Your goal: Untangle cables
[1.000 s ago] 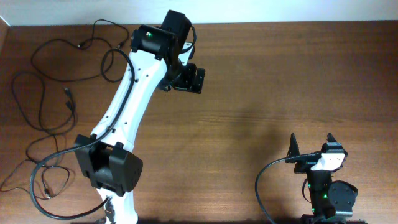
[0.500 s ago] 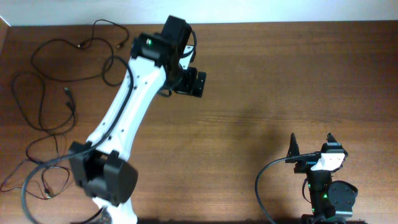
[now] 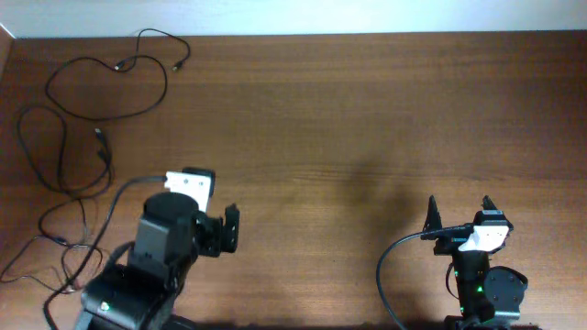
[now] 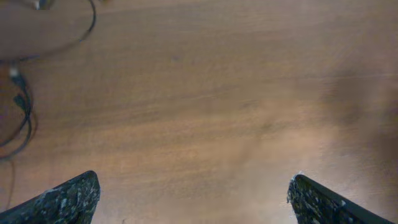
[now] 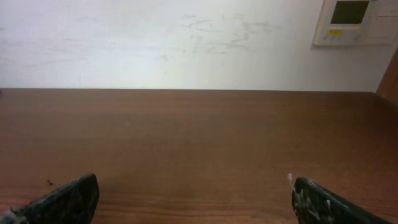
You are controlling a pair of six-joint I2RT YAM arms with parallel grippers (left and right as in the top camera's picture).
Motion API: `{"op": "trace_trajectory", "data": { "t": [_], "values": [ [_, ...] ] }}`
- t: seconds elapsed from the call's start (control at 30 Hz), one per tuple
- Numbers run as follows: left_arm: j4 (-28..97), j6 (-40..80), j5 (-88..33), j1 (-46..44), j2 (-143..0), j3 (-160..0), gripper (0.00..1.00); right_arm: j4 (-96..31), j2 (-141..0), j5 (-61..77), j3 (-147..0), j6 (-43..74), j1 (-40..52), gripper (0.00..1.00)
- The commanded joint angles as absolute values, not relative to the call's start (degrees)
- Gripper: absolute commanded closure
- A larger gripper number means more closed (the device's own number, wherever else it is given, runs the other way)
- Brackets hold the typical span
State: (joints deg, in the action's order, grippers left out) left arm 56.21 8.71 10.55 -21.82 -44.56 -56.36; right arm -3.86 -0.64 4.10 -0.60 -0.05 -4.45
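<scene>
Several thin black cables lie spread in loose loops over the left end of the wooden table, from the far corner to the near edge. In the left wrist view a stretch of cable with small plugs shows at the left edge. My left gripper hangs open over bare wood to the right of the cables, nothing between its fingers. At the near right my right gripper stands open and empty, far from the cables. Its fingertips frame bare tabletop.
The left arm is folded low at the near left corner, its base partly over the nearest cable loops. A thick black arm cable curves beside the right base. A white wall with a small control panel stands behind the table's far edge.
The left arm has pulled back from the far middle of the table to the near left, folding down over its base. The right arm and the cables have not moved.
</scene>
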Motion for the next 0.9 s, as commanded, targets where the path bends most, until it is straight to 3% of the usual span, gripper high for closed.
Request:
{"op": "trace_trajectory", "data": {
  "t": [0.0,0.17,0.5,0.7,0.87],
  "values": [
    [56.18,8.03,12.27,-21.58,-38.76,-47.16,0.01,-4.27,-0.21,3.84,-0.34,-0.23,-4.14,0.02],
    [52.05,8.03,12.27,-18.46,-28.77,-36.1,0.01,-4.27,-0.21,3.84,-0.34,-0.23,-4.14,0.02],
    [19.57,8.05,7.16,-14.85,-15.38,-14.63,0.01,-4.27,-0.21,3.84,-0.32,-0.23,-4.14,0.02],
    [4.97,8.05,-3.16,-6.72,-7.79,-4.62,0.01,-4.27,-0.21,3.84,-0.34,-0.23,-4.14,0.02],
    [-2.96,8.05,-3.68,-5.85,-4.45,-0.56,0.01,-4.27,-0.21,3.84,-0.34,-0.23,-4.14,0.02]
  ]
}}
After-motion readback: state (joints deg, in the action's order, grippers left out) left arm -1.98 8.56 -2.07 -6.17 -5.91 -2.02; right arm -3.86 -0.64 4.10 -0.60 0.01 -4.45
